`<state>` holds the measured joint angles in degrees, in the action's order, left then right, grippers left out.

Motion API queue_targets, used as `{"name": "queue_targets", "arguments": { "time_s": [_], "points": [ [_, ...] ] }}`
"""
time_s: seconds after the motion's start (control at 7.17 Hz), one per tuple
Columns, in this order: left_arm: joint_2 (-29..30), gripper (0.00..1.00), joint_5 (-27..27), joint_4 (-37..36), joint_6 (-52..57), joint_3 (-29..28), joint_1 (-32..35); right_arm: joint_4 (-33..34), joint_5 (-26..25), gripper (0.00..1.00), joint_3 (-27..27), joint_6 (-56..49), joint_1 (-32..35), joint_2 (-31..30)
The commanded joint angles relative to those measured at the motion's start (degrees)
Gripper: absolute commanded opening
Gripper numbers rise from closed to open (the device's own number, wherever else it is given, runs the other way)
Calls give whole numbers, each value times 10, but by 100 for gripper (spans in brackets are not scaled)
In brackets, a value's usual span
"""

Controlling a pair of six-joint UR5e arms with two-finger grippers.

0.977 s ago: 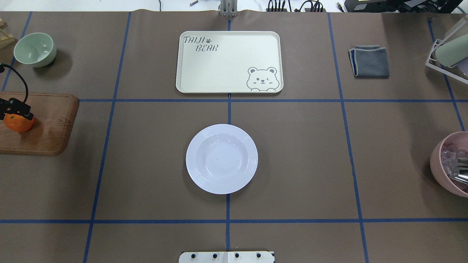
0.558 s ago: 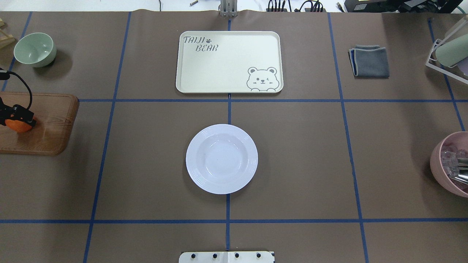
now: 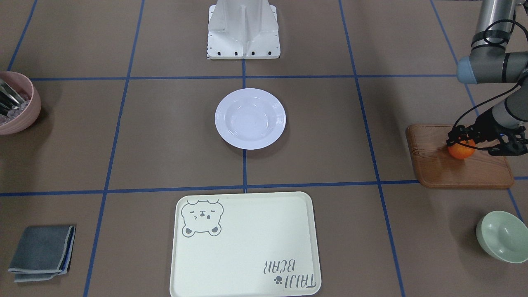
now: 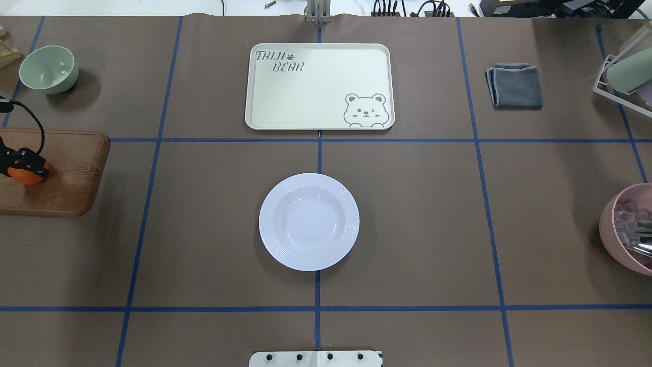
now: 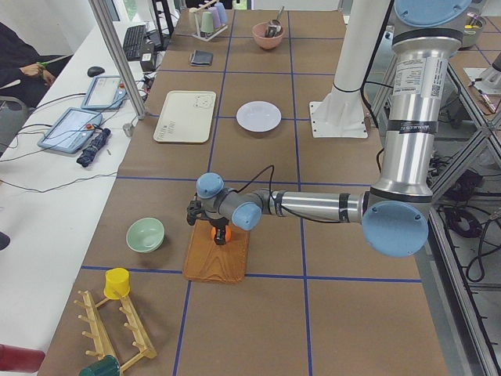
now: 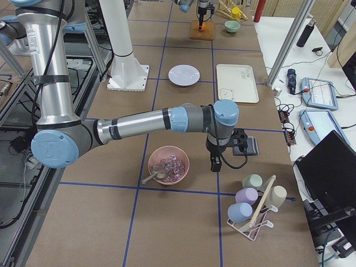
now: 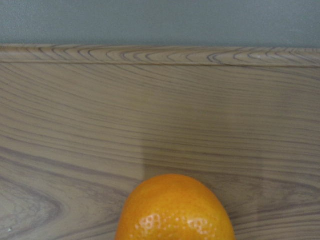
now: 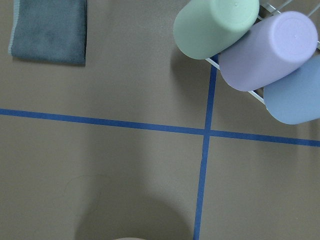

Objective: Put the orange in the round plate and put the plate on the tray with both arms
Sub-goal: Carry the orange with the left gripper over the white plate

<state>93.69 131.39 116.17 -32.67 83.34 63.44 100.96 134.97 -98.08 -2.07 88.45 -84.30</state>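
The orange (image 4: 29,176) rests on a brown wooden board (image 4: 69,176) at the table's left edge. It fills the bottom of the left wrist view as the orange (image 7: 175,210). My left gripper (image 3: 461,142) is low over the orange (image 3: 463,152), its black fingers straddling the fruit. They do not grip it yet, and I cannot tell whether they are closing. The white round plate (image 4: 308,221) sits empty at the table's centre. Beyond it lies the cream bear tray (image 4: 319,86), also empty. My right gripper (image 6: 213,166) shows only in the exterior right view, hanging beside a pink bowl, and it is open and empty.
A pale green bowl (image 4: 49,69) stands behind the board. At the right are a folded grey cloth (image 4: 515,85), a pink bowl (image 4: 629,229) holding utensils, and a cup rack (image 4: 624,71). The robot's base plate (image 4: 316,358) is at the near edge.
My left gripper has come down onto the orange, covering more of it than a second ago. The orange, plate and tray have not moved.
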Motion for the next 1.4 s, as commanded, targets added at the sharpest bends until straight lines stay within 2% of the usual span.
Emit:
{"name": "queue_targets", "arguments": {
  "time_s": [0.0, 0.14, 0.28, 0.42, 0.56, 0.84, 1.12, 1.26],
  "points": [
    [4, 0, 50, -17, -5, 43, 1, 1, 1, 100, 0, 0, -1, -2],
    [23, 0, 54, -77, -8, 90, 1, -4, 0, 100, -1, -1, -4, -3],
    [60, 0, 50, -181, -17, 143, 1, -6, 1, 100, -2, -1, -5, -5],
    [99, 0, 48, -224, -95, 180, -9, -5, 1, 100, -3, -1, -6, -5],
    [146, 0, 47, -226, -212, 189, -70, -6, 1, 100, -4, -2, -6, -5],
    [261, 0, -17, -227, -434, 186, -200, -5, 2, 100, -4, 1, -6, -5],
    [333, 0, -111, -227, -557, 183, -316, -1, 8, 100, -2, 1, -6, -5],
    [363, 0, -158, -226, -583, 160, -364, -1, 18, 100, -1, 1, -6, -4]
  ]
}}
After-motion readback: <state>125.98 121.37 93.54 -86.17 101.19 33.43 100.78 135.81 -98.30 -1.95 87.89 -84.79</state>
